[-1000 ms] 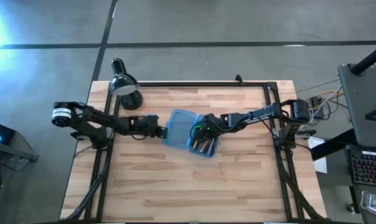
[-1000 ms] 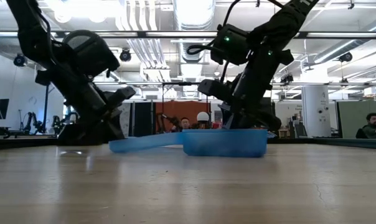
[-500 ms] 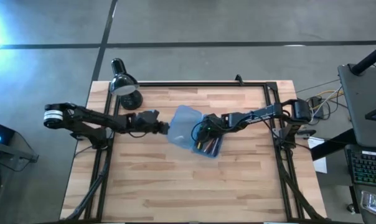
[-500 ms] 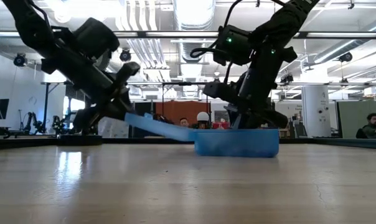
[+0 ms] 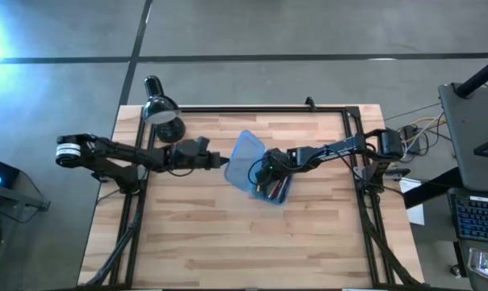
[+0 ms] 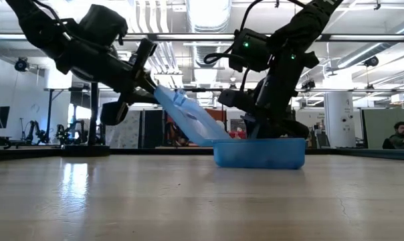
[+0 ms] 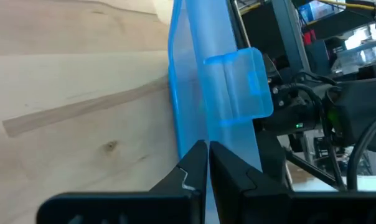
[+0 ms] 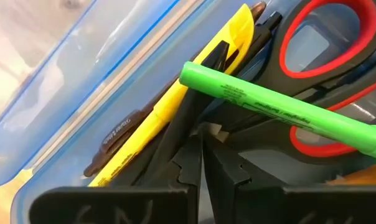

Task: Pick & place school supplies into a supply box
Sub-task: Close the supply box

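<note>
The supply box, translucent blue, lies mid-table with its base [image 6: 259, 152] flat on the wood. Its lid [image 6: 188, 117] slants up from the hinge toward the table's left. My left gripper [image 6: 154, 86] is shut at the lid's raised free edge. My right gripper [image 8: 200, 146] is shut and points down into the base [image 5: 270, 192]. School supplies lie in the base: a green marker [image 8: 281, 112], a yellow pen [image 8: 175, 93], dark pens, and scissors with red-rimmed handles [image 8: 337, 68]. My left gripper props up the lid from outside near its free rim [image 7: 203, 134] with its two shut fingertips, coming from the table's left and slanting a little downward. The lid leans tilted between the fingers and its hinge, clear of the table. My right gripper's shut fingertips [image 8: 187, 163] stand from above among the dark pens in the base, under the green marker. What they rest on is hidden by the fingers.
A black desk lamp [image 5: 163, 113] stands at the table's far left corner. A dark frame rail [image 5: 260, 109] runs along the far edge and both sides. Bare wood lies toward the near edge.
My left gripper has risen and tipped upward, taking the lid's free edge with it. The lid has swung about its hinge from flat on the table to a steep slant. The base has slid slightly toward the table's right.
</note>
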